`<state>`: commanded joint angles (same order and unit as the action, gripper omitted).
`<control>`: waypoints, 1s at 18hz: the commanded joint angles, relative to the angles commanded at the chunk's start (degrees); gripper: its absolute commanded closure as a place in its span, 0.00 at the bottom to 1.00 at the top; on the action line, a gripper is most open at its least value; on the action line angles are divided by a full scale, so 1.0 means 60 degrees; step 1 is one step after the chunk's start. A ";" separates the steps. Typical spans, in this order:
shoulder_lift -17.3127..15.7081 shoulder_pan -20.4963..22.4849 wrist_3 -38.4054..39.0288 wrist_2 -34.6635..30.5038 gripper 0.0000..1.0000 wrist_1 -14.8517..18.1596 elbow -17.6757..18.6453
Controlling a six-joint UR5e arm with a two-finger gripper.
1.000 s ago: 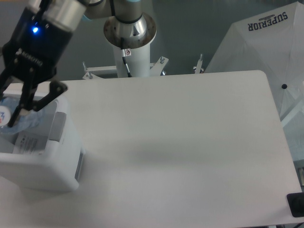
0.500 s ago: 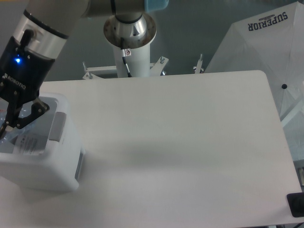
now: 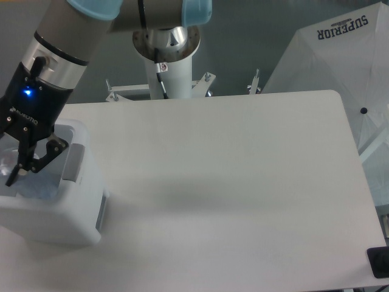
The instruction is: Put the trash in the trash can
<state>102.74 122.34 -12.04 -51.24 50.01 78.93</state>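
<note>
The trash can (image 3: 67,207) stands at the left edge of the white table (image 3: 231,182), partly cut off by the frame border. It is a white boxy bin with rounded corners. One grey panel shows on its upper right wall and a second grey patch lower on the same side.

The gripper (image 3: 17,167) hangs directly above the open mouth of the trash can, its black fingers (image 3: 47,151) reaching down to the level of the rim. A blue indicator light glows on the gripper body. The fingers stand apart, released, with nothing clamped between them.

Inside the trash can, below and beside the fingers, lies pale bluish, translucent material (image 3: 37,187). This is probably the clear plastic bottle; the view into the bin is narrow and blurred, so the item cannot be identified with certainty.

The arm rises from the gripper up and to the right of the trash can, toward the robot's white mounting column (image 3: 167,73) behind the table's far edge. To the far right of the trash can, beyond the table's right edge, stands a white umbrella-like cover (image 3: 340,55) marked "SUPERIOR".
</note>
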 joint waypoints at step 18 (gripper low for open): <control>0.0029 0.3045 -0.1068 -0.0335 0.00 0.0073 0.0570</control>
<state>102.92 140.61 -18.45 -53.25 50.45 82.35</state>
